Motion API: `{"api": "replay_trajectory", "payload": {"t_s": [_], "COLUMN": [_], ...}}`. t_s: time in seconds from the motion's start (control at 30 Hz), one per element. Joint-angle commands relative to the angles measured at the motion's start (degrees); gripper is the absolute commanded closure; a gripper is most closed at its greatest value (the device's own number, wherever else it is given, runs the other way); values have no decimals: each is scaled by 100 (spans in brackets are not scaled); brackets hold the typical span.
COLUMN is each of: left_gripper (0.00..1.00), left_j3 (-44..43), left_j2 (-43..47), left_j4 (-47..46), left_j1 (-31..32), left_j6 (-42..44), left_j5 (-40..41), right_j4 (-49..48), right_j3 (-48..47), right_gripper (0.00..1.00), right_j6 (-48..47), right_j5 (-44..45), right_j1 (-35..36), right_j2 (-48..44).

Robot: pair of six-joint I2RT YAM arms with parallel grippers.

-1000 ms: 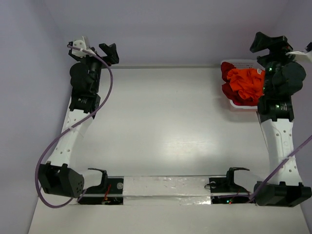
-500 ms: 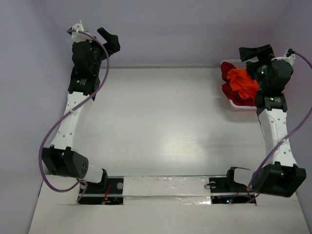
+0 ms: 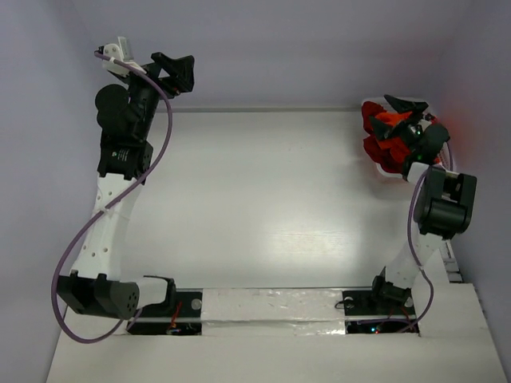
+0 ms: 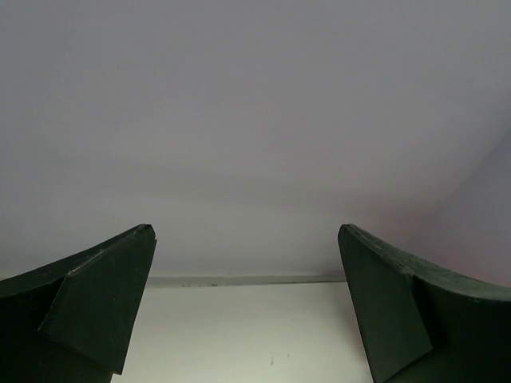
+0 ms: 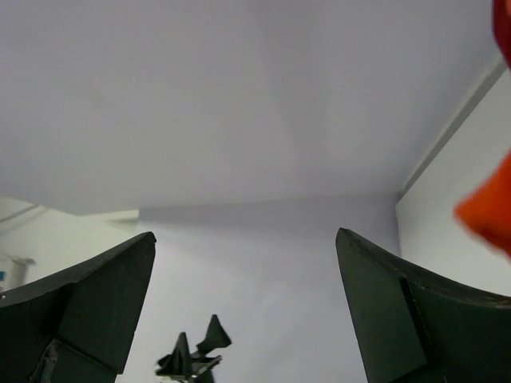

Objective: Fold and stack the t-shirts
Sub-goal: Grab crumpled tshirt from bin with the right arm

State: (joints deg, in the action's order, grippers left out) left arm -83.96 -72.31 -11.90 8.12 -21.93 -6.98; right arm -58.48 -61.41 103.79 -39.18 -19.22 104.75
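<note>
The t-shirts are at the far right corner of the table (image 3: 263,199), heaped together in a white basket (image 3: 384,170). They are crumpled, not folded. The orange t-shirt (image 3: 386,120) lies on top, and dark red cloth (image 3: 372,148) shows at the left side of the heap, above and below the orange.

The right arm reaches to the far right, and the right gripper (image 3: 399,118) is directly over this heap. Its fingers are spread as wide as they go. In the right wrist view the space between the two fingers (image 5: 243,235) shows only the pale wall and, far off, the left gripper, so nothing is held. The orange t-shirt (image 5: 489,209) comes into this view only at the right edge (blurred, because it is very close to the camera). Whether a finger touches the cloth, I cannot tell.

The left arm stands at the far left of the table, well apart from the basket. The left gripper (image 3: 180,70) is lifted above the far edge of the table and points to the right. Its fingers are also spread wide, and the left wrist view shows between them (image 4: 245,231) only the wall and a strip of the white table. It holds nothing.
</note>
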Motion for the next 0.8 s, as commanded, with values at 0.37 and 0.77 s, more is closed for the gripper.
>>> {"api": "replay_trajectory", "payload": {"t_s": [0.37, 0.77], "left_gripper": [1, 1], "left_j3": [-927, -1157], "left_j2": [-353, -573], "left_j4": [248, 337], "left_j1": [-56, -56], "left_j6": [321, 233], "left_j5": [-524, -330], "right_j4": [7861, 9134], "right_j3": [-5498, -6034], "right_gripper": [0, 2], "right_j6": [-7449, -8479], "right_j5": [835, 4533], "right_j1": [923, 990], "right_j2": [-2259, -1421]}}
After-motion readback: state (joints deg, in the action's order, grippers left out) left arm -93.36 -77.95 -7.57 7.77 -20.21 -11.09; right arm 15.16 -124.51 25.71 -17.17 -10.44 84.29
